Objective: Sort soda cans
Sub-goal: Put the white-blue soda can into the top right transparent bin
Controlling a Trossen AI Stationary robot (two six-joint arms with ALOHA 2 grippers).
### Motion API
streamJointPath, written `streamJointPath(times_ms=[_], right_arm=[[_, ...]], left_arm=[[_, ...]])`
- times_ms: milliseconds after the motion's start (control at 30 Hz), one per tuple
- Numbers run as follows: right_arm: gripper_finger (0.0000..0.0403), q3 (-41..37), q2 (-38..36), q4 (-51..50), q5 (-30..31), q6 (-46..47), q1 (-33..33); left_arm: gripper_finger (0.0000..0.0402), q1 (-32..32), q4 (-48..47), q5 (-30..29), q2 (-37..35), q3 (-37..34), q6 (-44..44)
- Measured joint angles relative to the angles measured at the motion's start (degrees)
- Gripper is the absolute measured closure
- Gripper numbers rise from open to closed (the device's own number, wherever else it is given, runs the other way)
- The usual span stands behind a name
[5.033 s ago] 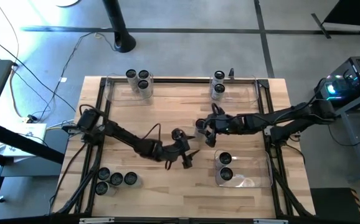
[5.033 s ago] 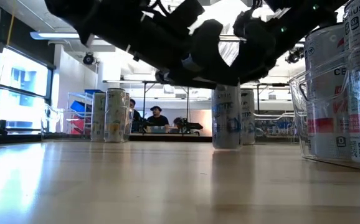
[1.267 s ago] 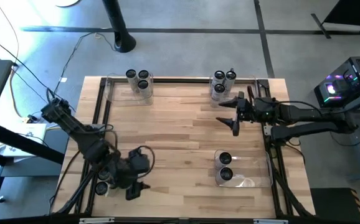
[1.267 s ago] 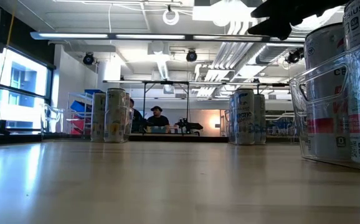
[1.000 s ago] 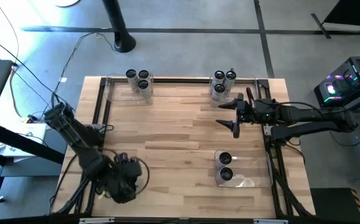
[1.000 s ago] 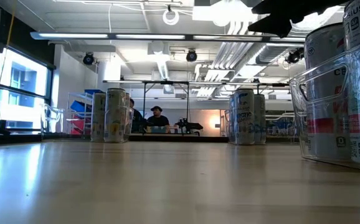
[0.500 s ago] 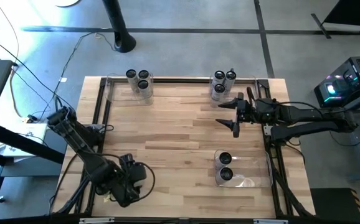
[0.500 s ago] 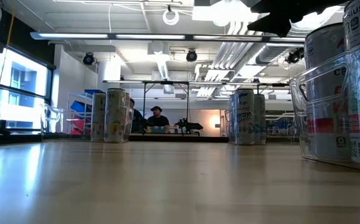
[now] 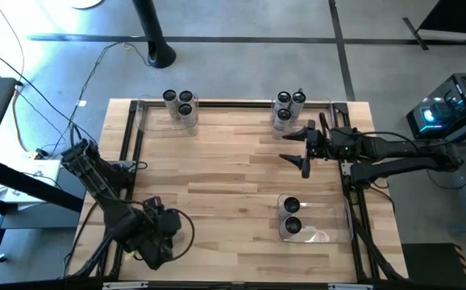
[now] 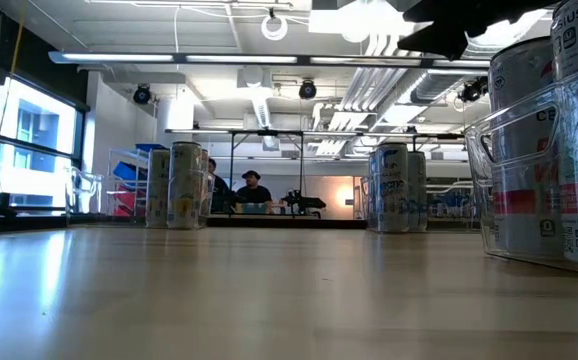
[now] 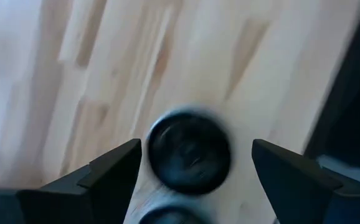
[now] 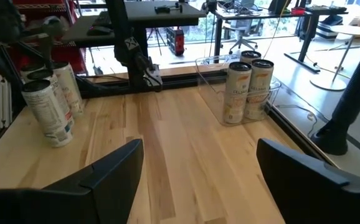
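Observation:
The soda cans stand in groups. Three are in the far-left bin [image 9: 178, 105], three in the far-right bin [image 9: 288, 109], two in the near-right bin [image 9: 291, 216]. A loose group stands upright on the wood at the near-left corner [image 12: 46, 106]. My left gripper [image 9: 154, 240] hangs over that group and hides it from above. It is open, pointing down, with a finger on each side of one can's dark top [image 11: 189, 158]. A second can top [image 11: 167, 216] shows beside it. My right gripper [image 9: 292, 145] is open in the air near the far-right bin.
Clear plastic bins sit at the far-left, far-right and near-right corners [image 10: 549, 150]. A dark metal frame runs along the table's edges [image 9: 133, 121]. Bare wood lies across the middle [image 9: 233, 177]. People sit far off in the room behind the table [image 10: 252, 190].
My left gripper has moved from near the middle of the table to above the near-left cans. It remains open.

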Motion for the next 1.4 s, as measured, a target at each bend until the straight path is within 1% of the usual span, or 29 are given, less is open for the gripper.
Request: streamJointPath(times_ms=[100, 367, 633, 800, 1000, 1167, 1400], right_arm=[[0.0094, 0.0, 0.0, -0.48, 0.0, 0.0, 0.0], [0.0094, 0.0, 0.0, -0.5, -0.03, 0.0, 0.0], [0.0094, 0.0, 0.0, -1.23, -0.11, 0.0, 0.0], [0.0094, 0.0, 0.0, -1.33, -0.13, 0.13, 0.0], [0.0094, 0.0, 0.0, -1.33, -0.24, 0.35, 0.0], [0.0094, 0.0, 0.0, -1.33, -0.26, 0.48, -0.01], [0.0094, 0.0, 0.0, -1.44, -0.53, 0.48, 0.0]], left_arm=[[0.0101, 0.04, -2.21, 1.45, 0.96, -0.03, -0.59], [0.0101, 0.04, 0.27, 0.42, 2.21, 0.17, 1.38], [0.0101, 0.13, -0.73, -1.16, 2.01, 0.07, 1.02], [0.0101, -0.21, -1.95, -1.02, 1.27, -0.04, 0.85], [0.0101, -0.6, -1.51, -0.76, 0.42, -0.09, -2.35], [0.0101, -1.64, -0.92, -1.24, 1.05, -0.09, -3.06], [0.0101, -1.59, 1.95, -0.78, 1.36, -5.13, -3.65]])
